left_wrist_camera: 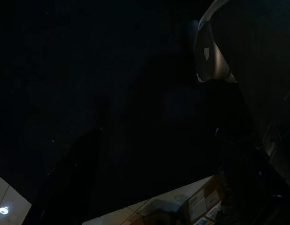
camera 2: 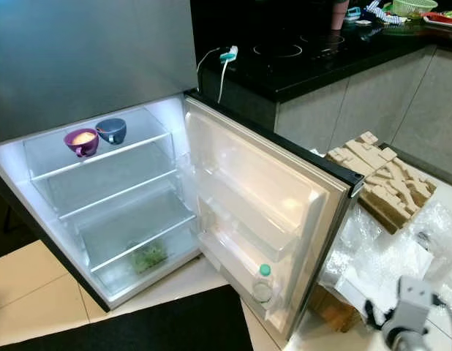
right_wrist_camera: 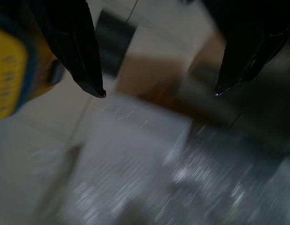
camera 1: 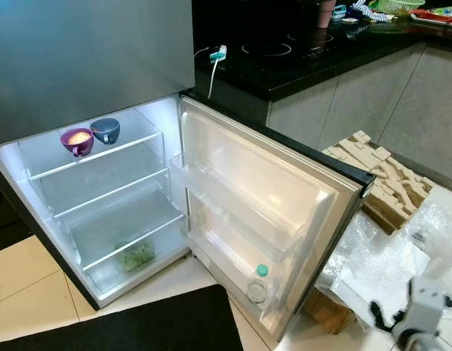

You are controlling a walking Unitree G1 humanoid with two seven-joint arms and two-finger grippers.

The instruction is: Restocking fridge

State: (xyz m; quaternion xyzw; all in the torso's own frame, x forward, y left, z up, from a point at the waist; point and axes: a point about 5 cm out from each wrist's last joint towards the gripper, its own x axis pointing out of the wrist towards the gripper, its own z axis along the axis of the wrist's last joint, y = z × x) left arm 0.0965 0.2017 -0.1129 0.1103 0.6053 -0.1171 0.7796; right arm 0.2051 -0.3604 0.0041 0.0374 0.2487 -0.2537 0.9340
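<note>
The fridge point(camera 1: 102, 205) stands open and lit, its door point(camera 1: 270, 190) swung out to my right. A purple cup point(camera 1: 77, 140) and a blue cup point(camera 1: 106, 129) sit side by side on the top glass shelf. Something green point(camera 1: 137, 254) lies in the bottom drawer. A clear bottle with a green cap point(camera 1: 258, 284) stands in the lowest door bin. My right arm point(camera 1: 423, 314) hangs low at the right, past the door's edge. In the blurred right wrist view, my right gripper point(right_wrist_camera: 159, 93) is open with nothing between its fingers, and a yellow thing point(right_wrist_camera: 9, 70) shows beside one finger. The left wrist view is very dark.
A black counter point(camera 1: 314, 51) with a hob and a white charger point(camera 1: 217, 55) runs behind the door. Moulded cardboard packing point(camera 1: 387, 175) and bubble wrap point(camera 1: 387, 263) lie on the floor at the right. A black mat point(camera 1: 138, 325) lies before the fridge.
</note>
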